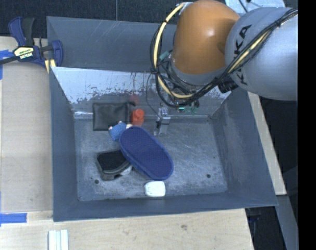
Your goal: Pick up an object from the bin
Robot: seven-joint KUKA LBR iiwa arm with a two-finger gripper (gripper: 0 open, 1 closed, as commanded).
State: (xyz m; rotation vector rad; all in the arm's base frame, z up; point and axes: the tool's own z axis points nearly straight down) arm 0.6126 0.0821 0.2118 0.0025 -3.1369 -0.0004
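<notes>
My gripper hangs low over the back middle of the bin, below the orange cover. Just left of it stands a small orange-red piece, apart from the gripper. A large dark blue oval pad lies in front of the gripper and to its left, slanting toward the bin's front. A small light blue thing pokes out at the pad's upper left end. Nothing shows in the gripper.
A flat black rectangle lies against the back wall at the left. A black rounded object rests partly under the blue pad. A small white block sits by the front wall. Bare floor lies to the right.
</notes>
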